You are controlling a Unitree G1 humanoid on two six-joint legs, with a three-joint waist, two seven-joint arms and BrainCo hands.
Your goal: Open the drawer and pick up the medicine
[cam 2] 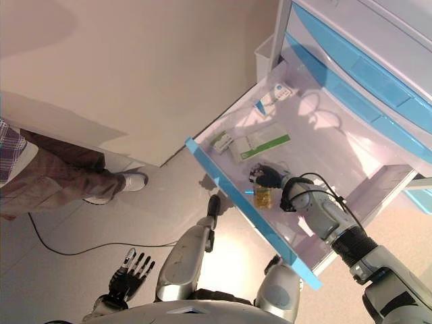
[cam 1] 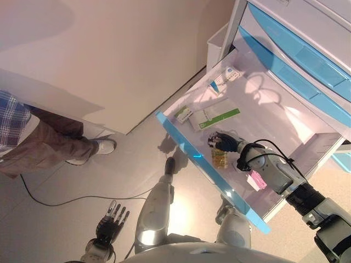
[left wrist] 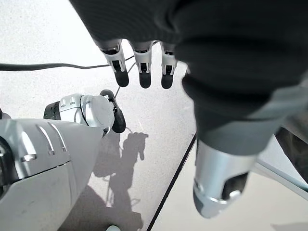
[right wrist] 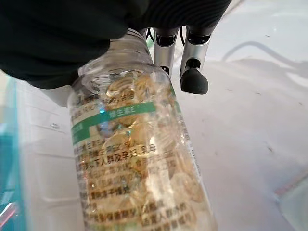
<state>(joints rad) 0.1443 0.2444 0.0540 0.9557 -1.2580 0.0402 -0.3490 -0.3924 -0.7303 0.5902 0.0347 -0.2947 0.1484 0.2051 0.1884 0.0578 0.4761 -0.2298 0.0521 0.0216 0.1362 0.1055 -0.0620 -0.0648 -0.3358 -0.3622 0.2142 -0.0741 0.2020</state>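
Observation:
The white drawer with a blue front (cam 1: 186, 148) stands pulled out of the cabinet. Inside it, my right hand (cam 1: 226, 142) grips the top of a clear medicine bottle (cam 1: 219, 158) full of yellow capsules. In the right wrist view the bottle (right wrist: 139, 168) with its green-banded label hangs from the hand, and two fingers (right wrist: 192, 72) show behind its neck. Whether the bottle's base touches the drawer floor cannot be told. My left hand (cam 1: 109, 222) hangs low by my side over the floor, with its fingers (left wrist: 139, 62) straight and nothing in them.
Also in the drawer are a green-and-white box (cam 1: 216, 118), a small box (cam 1: 184, 114), a white pack at the back (cam 1: 227, 75) and a pink item (cam 1: 256, 181). Closed blue drawers (cam 1: 307, 60) sit above. A person's legs (cam 1: 44, 142) are at the left.

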